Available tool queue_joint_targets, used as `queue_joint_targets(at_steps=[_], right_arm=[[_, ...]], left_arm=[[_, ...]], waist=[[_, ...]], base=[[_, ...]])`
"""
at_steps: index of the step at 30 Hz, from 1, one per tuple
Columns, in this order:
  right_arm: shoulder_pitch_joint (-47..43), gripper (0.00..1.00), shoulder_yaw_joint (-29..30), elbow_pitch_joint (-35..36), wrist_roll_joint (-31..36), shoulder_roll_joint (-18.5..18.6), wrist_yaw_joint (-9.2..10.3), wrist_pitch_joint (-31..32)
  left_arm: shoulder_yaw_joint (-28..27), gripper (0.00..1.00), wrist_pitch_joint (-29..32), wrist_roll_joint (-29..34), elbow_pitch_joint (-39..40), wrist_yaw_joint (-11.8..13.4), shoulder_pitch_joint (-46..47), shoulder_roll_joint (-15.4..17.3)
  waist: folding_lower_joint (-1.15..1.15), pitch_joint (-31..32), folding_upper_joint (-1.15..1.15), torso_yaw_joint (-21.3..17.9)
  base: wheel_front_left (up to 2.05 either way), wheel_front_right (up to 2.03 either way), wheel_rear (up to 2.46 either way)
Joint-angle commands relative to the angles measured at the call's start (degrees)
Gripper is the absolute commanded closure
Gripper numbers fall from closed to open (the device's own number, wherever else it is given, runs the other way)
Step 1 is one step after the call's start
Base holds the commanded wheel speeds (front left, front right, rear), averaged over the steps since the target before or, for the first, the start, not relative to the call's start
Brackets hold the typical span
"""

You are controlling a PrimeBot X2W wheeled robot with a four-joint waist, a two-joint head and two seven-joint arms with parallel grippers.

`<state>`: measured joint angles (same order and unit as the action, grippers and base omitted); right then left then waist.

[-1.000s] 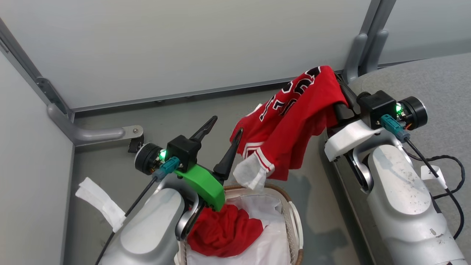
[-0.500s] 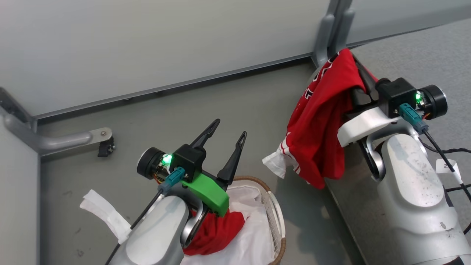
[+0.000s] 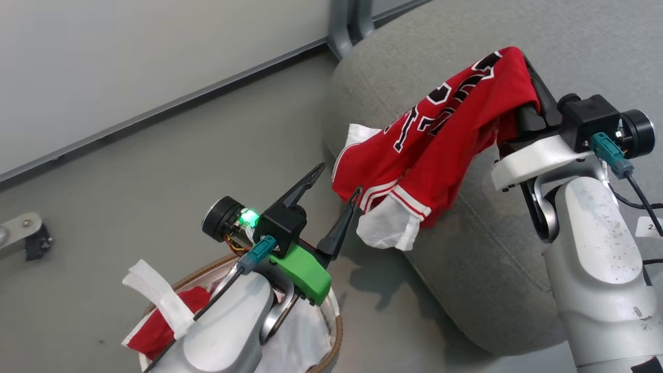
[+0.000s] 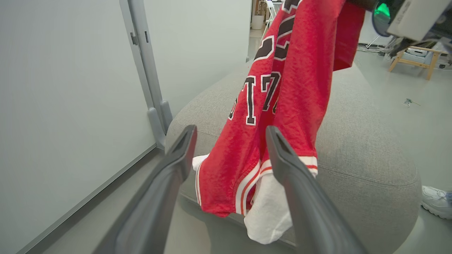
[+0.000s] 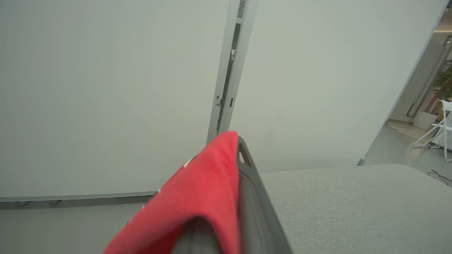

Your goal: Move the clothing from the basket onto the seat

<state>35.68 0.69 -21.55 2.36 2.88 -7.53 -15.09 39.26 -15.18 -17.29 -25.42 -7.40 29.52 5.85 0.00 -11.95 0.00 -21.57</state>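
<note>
My right gripper (image 3: 522,56) is shut on the red striped-trim garment (image 3: 440,140), held up over the grey seat (image 3: 518,243). The garment drapes down to the seat's rounded edge, and a white fabric piece (image 3: 388,228) dangles from its lower end. My left gripper (image 3: 339,178) stands open and empty above the basket (image 3: 337,331), just left of the hanging hem. The plain red garment (image 3: 160,326) lies in the basket, mostly hidden by my left arm. In the left wrist view, the garment (image 4: 289,88) hangs beyond the open left gripper (image 4: 229,132). Red fabric (image 5: 197,190) covers the right gripper (image 5: 236,141).
Pale partition panels with a grey post (image 3: 347,26) stand behind the seat. A metal foot bracket (image 3: 26,233) sits on the floor at the left. Cables (image 3: 639,191) trail by my right arm. A person's white shoe (image 4: 436,201) is beside the seat.
The head camera has swung right, bringing the seat into view. My right gripper has carried the striped-trim garment from over the floor to over the seat. The left gripper stays open above the basket.
</note>
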Motion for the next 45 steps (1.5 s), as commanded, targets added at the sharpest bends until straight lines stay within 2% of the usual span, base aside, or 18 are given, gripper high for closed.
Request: queue_joint_targets(at_steps=[1, 6, 13, 19, 24, 27, 32, 35, 40, 45], right_arm=[[0.12, 1.0, -0.07, 0.55, -0.64, 0.0, 0.08, -0.12], [0.45, 1.0, -0.13, 1.33, -1.19, -0.01, 0.08, -0.12], [5.2, 1.0, 0.15, 0.57, 0.28, 0.07, 0.08, -0.12], [15.96, 1.0, 7.02, -2.3, 6.09, 0.16, 0.08, -0.12], [26.62, 1.0, 11.35, -5.65, 10.51, 3.58, 0.08, -0.12], [32.95, 1.0, 13.06, -7.68, 13.88, 7.02, 0.08, 0.32], [40.69, 1.0, 16.17, -11.17, 17.26, 11.37, 0.08, 1.64], [42.7, 1.0, 18.72, -13.32, 18.86, 12.58, 0.08, 1.72], [41.18, 1.0, 22.96, -18.32, 20.92, 11.59, 0.08, 0.67], [36.05, 1.0, 26.27, -22.53, 22.38, 7.84, 0.08, -0.07]], left_arm=[[0.42, 0.0, 0.04, -0.13, 0.21, -0.1, 1.04, 0.68], [1.29, 0.0, 0.04, 0.18, 0.42, -0.11, 1.49, 1.47], [1.79, 0.0, 0.04, 0.52, 1.47, -0.11, 2.39, 2.51], [-0.71, 0.0, 0.04, 1.05, 2.6, -0.11, 2.79, 3.18], [-1.75, 0.0, 0.04, 2.21, 3.77, -0.11, 3.62, 3.39], [-2.16, 0.0, 0.04, 2.72, 4.34, -0.11, 4.53, 3.96], [-3.44, 0.0, 0.04, 3.9, 5.69, 0.26, 5.65, 4.8], [-3.87, 0.0, 0.04, 4.46, 6.17, 0.45, 5.93, 5.18], [-4.7, 0.0, 0.04, 5.29, 6.92, 0.98, 6.23, 6.23], [-5.38, 0.0, 0.04, 4.66, 7.22, 1.34, 4.91, 7.32]], waist=[[0.0, -4.33, 0.0, -6.17], [0.0, -5.85, 0.0, -6.97], [0.0, -9.15, 0.0, -5.53], [0.0, -12.88, 0.0, -3.86], [0.0, -16.68, 0.0, -1.93], [0.0, -19.36, 0.0, -0.73], [0.0, -23.47, 0.0, 0.94], [0.0, -25.46, 0.0, 2.01], [0.0, -28.36, 0.0, 3.04], [0.0, -29.84, 0.0, 2.61]], base=[[0.0, 0.0, 0.0], [0.0, 0.0, 0.0], [0.0, 0.0, 0.0], [0.0, 0.0, 0.0], [0.0, 0.0, 0.0], [0.0, 0.0, 0.0], [0.0, 0.0, 0.0], [0.0, 0.0, 0.0], [0.0, 0.0, 0.0], [0.0, 0.0, 0.0]])
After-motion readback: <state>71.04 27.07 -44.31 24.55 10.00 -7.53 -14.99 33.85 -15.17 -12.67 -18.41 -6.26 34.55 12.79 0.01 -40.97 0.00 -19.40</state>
